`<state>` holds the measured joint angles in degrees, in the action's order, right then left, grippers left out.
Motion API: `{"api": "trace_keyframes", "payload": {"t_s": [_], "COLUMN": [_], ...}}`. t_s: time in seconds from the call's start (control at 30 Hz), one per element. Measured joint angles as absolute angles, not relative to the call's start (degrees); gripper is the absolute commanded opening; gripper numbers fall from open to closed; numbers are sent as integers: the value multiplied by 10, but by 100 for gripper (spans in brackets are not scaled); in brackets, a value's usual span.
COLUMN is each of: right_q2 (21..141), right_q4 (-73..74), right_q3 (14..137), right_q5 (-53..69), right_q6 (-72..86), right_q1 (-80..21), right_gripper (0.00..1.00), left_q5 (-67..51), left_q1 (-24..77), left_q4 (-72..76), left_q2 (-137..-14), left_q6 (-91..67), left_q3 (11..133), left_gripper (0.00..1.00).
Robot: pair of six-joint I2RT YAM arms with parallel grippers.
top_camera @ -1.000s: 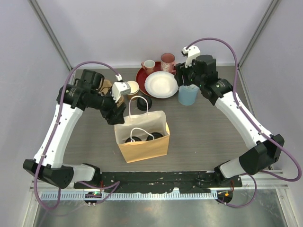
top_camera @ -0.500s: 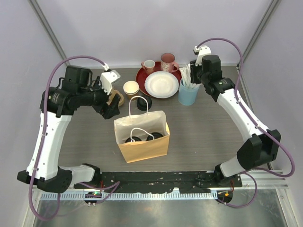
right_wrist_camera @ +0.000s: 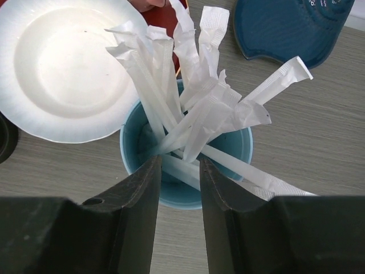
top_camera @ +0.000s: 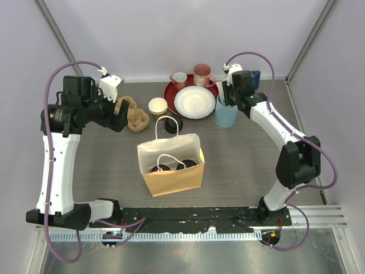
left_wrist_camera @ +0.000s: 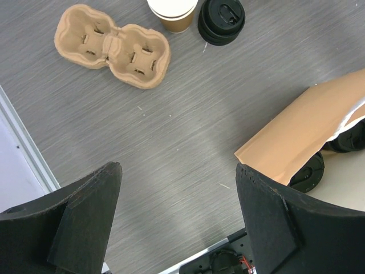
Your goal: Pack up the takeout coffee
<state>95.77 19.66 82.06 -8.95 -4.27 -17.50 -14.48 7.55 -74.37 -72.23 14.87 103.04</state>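
A tan paper cup (top_camera: 158,107) stands open, white inside, with its black lid (top_camera: 174,124) lying beside it behind the brown paper bag (top_camera: 171,171). Two black-lidded cups (top_camera: 162,168) sit inside the bag. My left gripper (top_camera: 118,118) hovers open and empty at the left, over the cardboard cup carrier (top_camera: 133,114). In the left wrist view the gripper (left_wrist_camera: 178,168) is wide open above bare table, with the cup (left_wrist_camera: 172,11), lid (left_wrist_camera: 221,20), carrier (left_wrist_camera: 114,45) and bag (left_wrist_camera: 308,128) beyond. My right gripper (top_camera: 224,98) (right_wrist_camera: 178,161) hangs narrowly open over the light-blue straw cup (right_wrist_camera: 130,145).
A white plate (top_camera: 194,101) lies on a red tray (top_camera: 171,91) at the back with a white mug (top_camera: 179,78) and a pink mug (top_camera: 201,73). The straw cup (top_camera: 226,116) stands right of them. A dark blue pouch stands behind it.
My left arm has drawn back from the bag to the left, over the carrier. My right gripper has come down, over the straw cup.
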Motion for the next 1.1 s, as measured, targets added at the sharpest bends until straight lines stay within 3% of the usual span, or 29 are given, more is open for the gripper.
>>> {"api": "trace_keyframes", "payload": {"t_s": [0.3,0.47,0.7,1.1], "right_q2": [1006,1021,1022,986], "right_q4": [188,186,182,184], "right_q3": [840,851,854,853], "right_q5": [-120,-127,-128,-119], "right_q6": [-64,-74,-76,-74], "right_q1": [-174,-173,-172,-171], "right_gripper": [36,16,1,1], "left_q5": [-150,-155,-162,-172], "left_q1": [70,70,70,70], "left_q4": [-731,-731,-731,-731], "left_q2": [-725,-725,-725,-725], "left_q6": [150,152,154,157], "left_q3": [1028,1027,1027,1026], "left_gripper": [85,85,84,84]}}
